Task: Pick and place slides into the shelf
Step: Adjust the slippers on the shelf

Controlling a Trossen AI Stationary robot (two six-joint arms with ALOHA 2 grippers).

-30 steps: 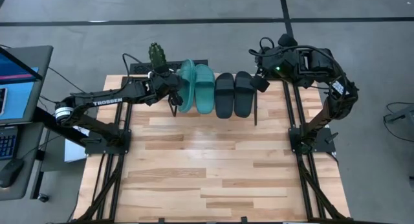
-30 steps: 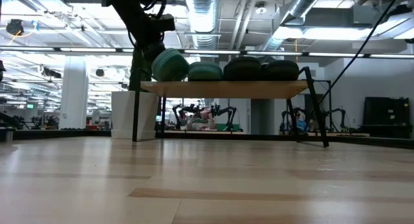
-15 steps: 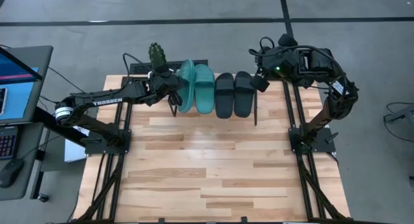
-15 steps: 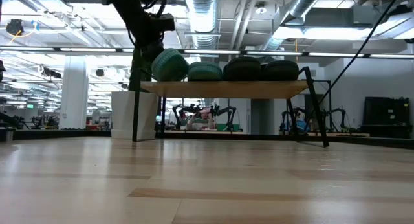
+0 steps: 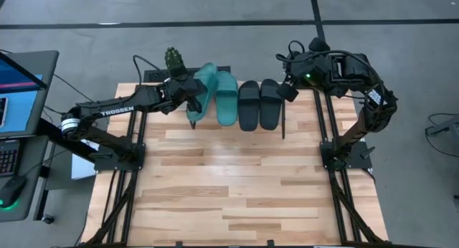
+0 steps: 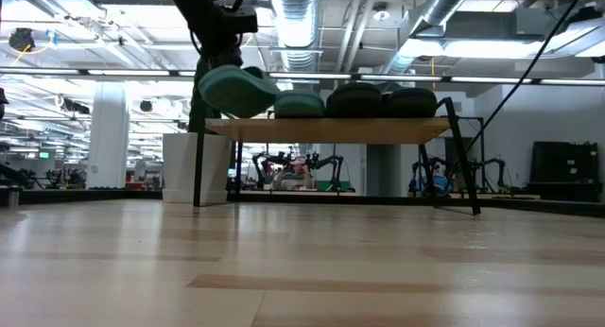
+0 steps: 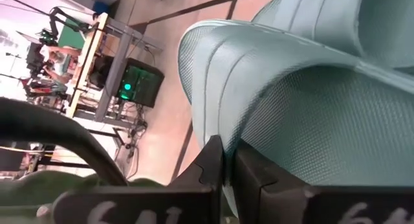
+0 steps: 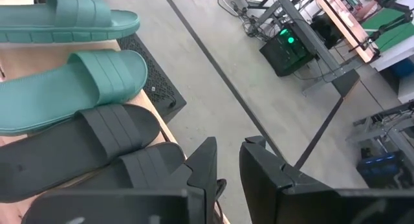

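Note:
On the shelf [image 5: 281,113] at the table's far edge lie a teal slide [image 5: 226,97] and two black slides [image 5: 249,105] [image 5: 269,103], soles down, side by side. A second teal slide [image 5: 201,90] [image 6: 234,89] hangs tilted just over the shelf's left end, my left gripper [image 5: 188,92] shut on it. I cannot tell whether it still touches the shelf top [image 6: 326,129]. My right gripper [image 5: 287,92] waits at the shelf's right end, its fingers [image 8: 226,166] a narrow gap apart with nothing between them. My left gripper pinches the teal slide between its two fingers at the ribbed strap's edge [image 7: 223,130], on the slide's left side. The fingers come from the table's left, slanting a little downward. The slide hangs tilted, its sole [image 6: 227,93] turned toward the near left.
A small green plant [image 5: 173,59] stands just behind the shelf's left end. A desk with a monitor [image 5: 18,83] is left of the table. The wide wooden tabletop [image 5: 229,183] stretches in front of the shelf.
My left gripper has risen and rolled, taking the left teal slide with it. The slide has come up from the shelf's left end and tipped over, its sole now facing the near left. The other three slides and my right gripper have kept still.

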